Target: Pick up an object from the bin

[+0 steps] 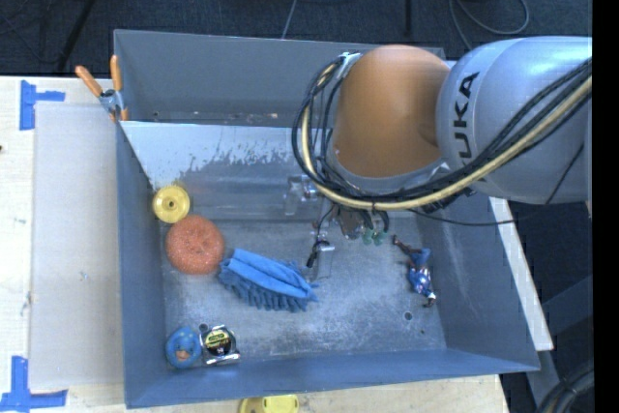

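Near the middle of the bin floor lies a blue, bristly, brush-like piece, the thing closest to the claw. Just beside its left end sits a rough orange-red ball, the only neighbour crowding it. Just beyond that ball, toward the back wall, is a yellow disc with a hole at its centre. In the near left corner, well apart from the blue piece, 2 things lie touching side by side: a blue round thing and a yellow-and-black tape measure. Well off to the right, a small blue figure lies alone.

The blue piece's long axis runs from upper left to lower right in the view, with its fringe along the lower edge.

The claw hangs below the arm's orange cover, right at the piece's right end. Whether it touches the piece, and whether it is released or clenched, cannot be told.
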